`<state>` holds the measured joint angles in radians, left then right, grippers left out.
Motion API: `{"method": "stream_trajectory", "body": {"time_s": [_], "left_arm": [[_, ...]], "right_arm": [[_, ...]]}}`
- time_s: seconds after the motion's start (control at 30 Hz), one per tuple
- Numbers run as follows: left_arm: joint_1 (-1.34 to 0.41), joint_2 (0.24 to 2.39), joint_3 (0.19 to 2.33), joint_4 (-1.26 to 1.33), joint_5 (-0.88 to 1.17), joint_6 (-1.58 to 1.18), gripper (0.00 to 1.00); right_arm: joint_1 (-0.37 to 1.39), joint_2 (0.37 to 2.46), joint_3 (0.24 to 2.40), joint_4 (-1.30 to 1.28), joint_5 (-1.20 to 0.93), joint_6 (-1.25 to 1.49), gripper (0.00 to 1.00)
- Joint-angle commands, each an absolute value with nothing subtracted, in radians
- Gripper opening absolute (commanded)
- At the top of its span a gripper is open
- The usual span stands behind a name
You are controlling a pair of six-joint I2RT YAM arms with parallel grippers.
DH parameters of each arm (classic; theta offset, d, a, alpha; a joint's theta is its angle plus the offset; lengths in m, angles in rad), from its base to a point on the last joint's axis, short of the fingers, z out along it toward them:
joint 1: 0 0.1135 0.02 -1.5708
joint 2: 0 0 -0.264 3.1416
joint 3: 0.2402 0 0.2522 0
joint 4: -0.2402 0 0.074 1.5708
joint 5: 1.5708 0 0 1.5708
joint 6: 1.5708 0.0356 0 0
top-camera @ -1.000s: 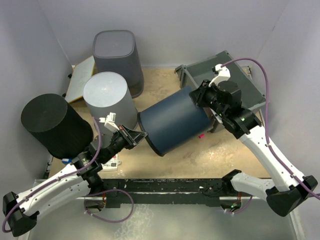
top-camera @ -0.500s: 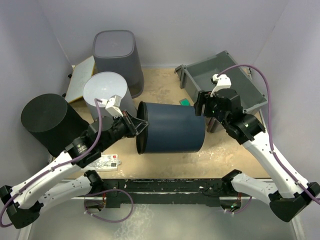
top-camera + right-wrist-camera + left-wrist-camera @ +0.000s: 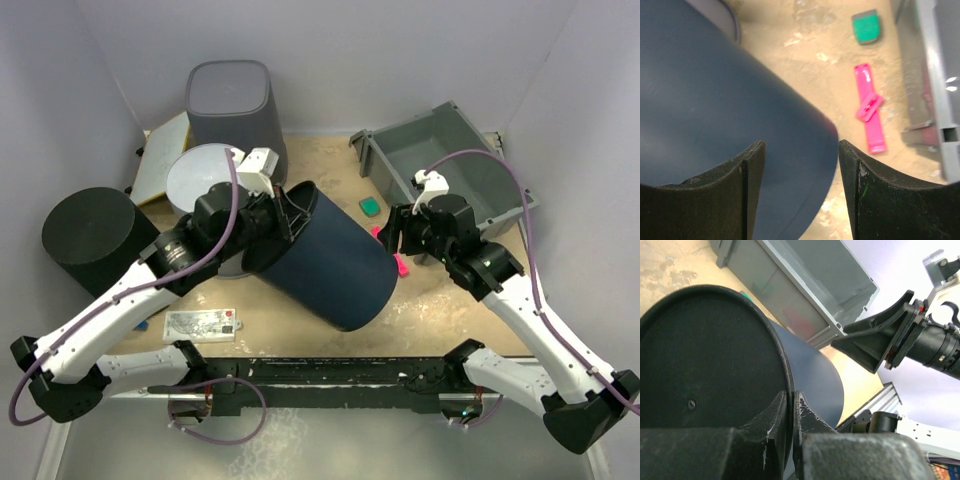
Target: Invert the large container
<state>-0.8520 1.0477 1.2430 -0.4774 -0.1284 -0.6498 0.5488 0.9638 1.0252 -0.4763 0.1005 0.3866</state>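
Note:
The large navy container [image 3: 325, 262] is tilted, its open rim raised at the upper left and its closed end low at the lower right. My left gripper [image 3: 295, 205] is shut on the rim. In the left wrist view its fingers [image 3: 790, 407] pinch the rim wall, with the dark inside [image 3: 705, 350] on one side and the outer wall [image 3: 815, 380] on the other. My right gripper [image 3: 392, 235] is open beside the container's right flank. In the right wrist view the gripper [image 3: 801, 150] has the navy wall [image 3: 715, 90] between and beyond its fingers, and I cannot tell whether they touch it.
An upturned light grey container [image 3: 200, 172] and a black one [image 3: 85, 235] stand at the left, a dark grey bin [image 3: 230, 100] behind them. A grey tray [image 3: 492, 185] stands at the right. A pink piece [image 3: 870, 107] and a green piece [image 3: 867, 26] lie near it. A card [image 3: 203, 324] lies in front.
My left gripper has lifted the rim up and back, so the container went from lying on its side to tilted. My right gripper has moved slightly toward me.

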Motion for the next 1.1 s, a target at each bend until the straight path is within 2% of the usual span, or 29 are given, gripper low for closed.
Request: {"method": "stream_trajectory", "body": {"time_s": [0.0, 0.17, 0.47, 0.73, 1.07], "left_arm": [[-0.853, 1.104, 1.376, -0.378, -0.093, -0.545, 0.00], [-0.860, 1.165, 1.382, -0.339, -0.039, -0.530, 0.00], [-0.931, 1.238, 1.400, -0.260, 0.004, -0.537, 0.00], [-1.066, 1.265, 1.359, -0.248, -0.056, -0.525, 0.00], [-1.096, 1.196, 1.237, -0.252, -0.038, -0.520, 0.00]], "right_arm": [[0.551, 0.916, 0.944, -0.377, -0.073, 0.491, 0.61], [0.551, 0.896, 0.797, -0.291, -0.192, 0.613, 0.61], [0.551, 0.880, 0.645, -0.195, -0.173, 0.698, 0.61], [0.551, 0.881, 0.706, -0.313, -0.023, 0.624, 0.68], [0.551, 0.888, 0.833, -0.416, 0.228, 0.487, 0.73]]}}
